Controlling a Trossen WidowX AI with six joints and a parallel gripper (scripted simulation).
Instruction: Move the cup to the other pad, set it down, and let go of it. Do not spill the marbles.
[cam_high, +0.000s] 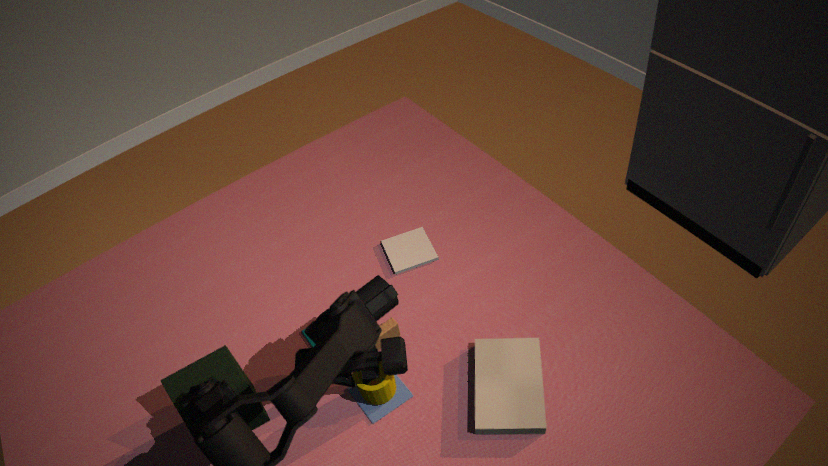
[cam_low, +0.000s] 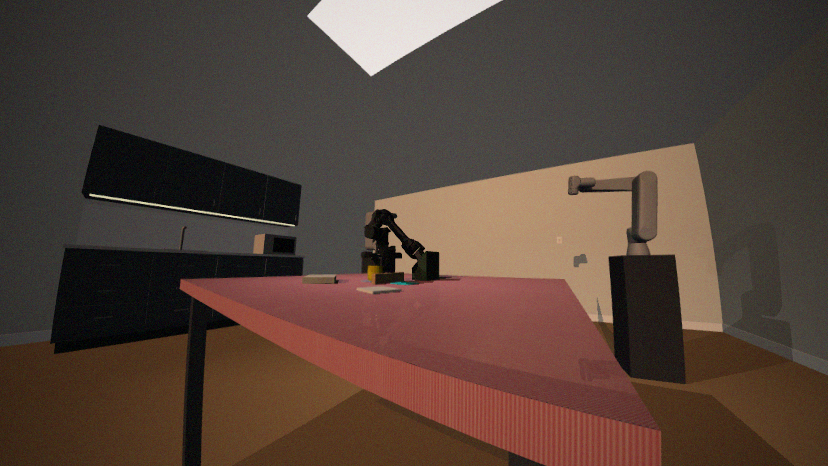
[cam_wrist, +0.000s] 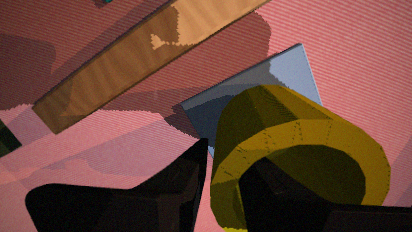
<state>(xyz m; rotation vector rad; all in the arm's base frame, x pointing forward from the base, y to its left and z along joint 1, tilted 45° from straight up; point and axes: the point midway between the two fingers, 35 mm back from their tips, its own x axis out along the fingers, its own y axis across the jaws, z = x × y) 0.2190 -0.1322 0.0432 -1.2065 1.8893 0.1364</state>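
A pink table (cam_low: 463, 324) is seen from a low angle, its near corner jutting toward the lower right. At its far end a dark arm (cam_low: 394, 231) is bent down over a yellow cup (cam_low: 373, 271), whose contents cannot be made out. A pale block (cam_low: 319, 279), a flat pale pad (cam_low: 378, 290) and a teal patch (cam_low: 402, 283) are spread nearby. A grey arm (cam_low: 637, 202) is mounted on a dark pedestal (cam_low: 646, 315) at right. Dark cabinets (cam_low: 191, 182) are ranged along the left wall.
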